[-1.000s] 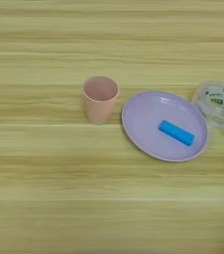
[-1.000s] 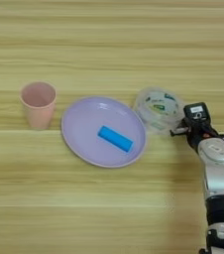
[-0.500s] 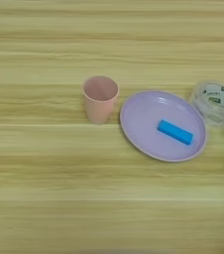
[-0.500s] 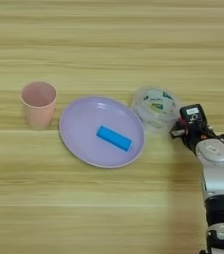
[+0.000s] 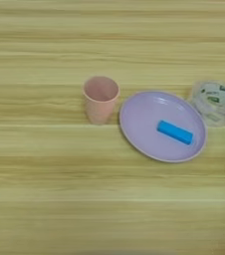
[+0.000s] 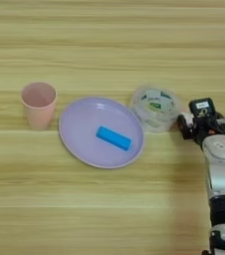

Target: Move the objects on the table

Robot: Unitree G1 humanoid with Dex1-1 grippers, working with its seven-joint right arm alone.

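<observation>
A round lilac plate [image 6: 84, 142] lies on the light wood-grain table [image 6: 109, 45], right of centre. A small bright-blue block [image 6: 114, 138] rests flat on the plate, slanted. My right gripper [image 6: 187, 127] is at the right, on its silver forearm [image 6: 223, 169], just to the right of the clear tape roll [image 6: 156, 107] and close to its rim. It is apart from the plate and the block. In the left eye view the plate [image 5: 144, 134] and block [image 5: 174, 132] show, and the gripper is only a dark sliver at the right edge.
A pink cup [image 6: 38, 104] stands upright just left of the plate. The clear tape roll lies flat against the plate's right rim. Bare wood stretches across the front and the back of the table.
The gripper has shifted only slightly beside the tape roll. The plate, block and tape roll have shifted slightly left; the cup has stayed where it was.
</observation>
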